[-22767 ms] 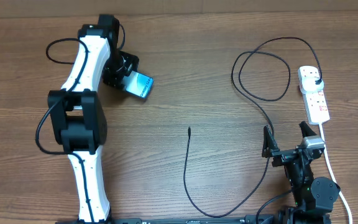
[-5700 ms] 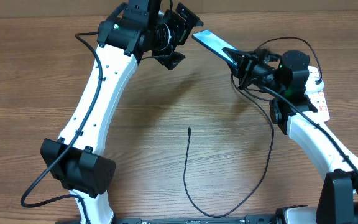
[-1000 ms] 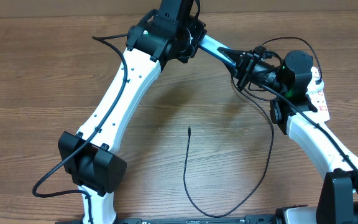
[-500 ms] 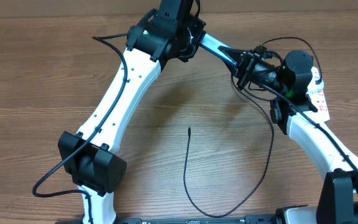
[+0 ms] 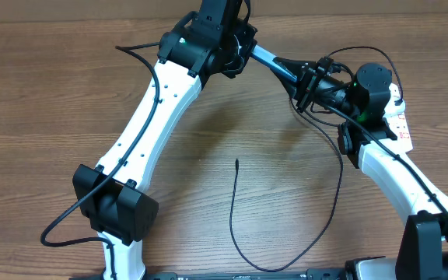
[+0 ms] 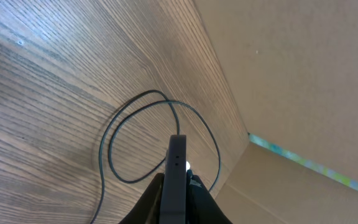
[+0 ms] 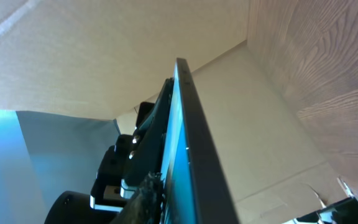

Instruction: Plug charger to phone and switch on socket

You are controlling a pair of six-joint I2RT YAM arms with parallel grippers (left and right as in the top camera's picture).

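1. Both grippers meet on your phone (image 5: pixel 274 62), which hangs in the air over the far edge of the table (image 5: pixel 45 117), right of its middle.
2. Your left gripper (image 5: pixel 238 53) is clenched on the phone's left end. In the left wrist view its fingers (image 6: pixel 146 202) sit tight against both faces of the phone, seen edge-on.
3. Your right gripper (image 5: pixel 302 78) grasps the phone's right end. The right wrist view shows the lit teal screen edge-on, with one finger against it.
4. Your charger (image 5: pixel 234 210) lies on the table. Its tip rests near the middle, untouched and well apart from the phone. The cable runs toward the near edge, curves right, then climbs to loops near the far right corner.
5. Your socket (image 5: pixel 400 128) lies by the right edge, mostly hidden by the right arm. You cannot tell its switch position.
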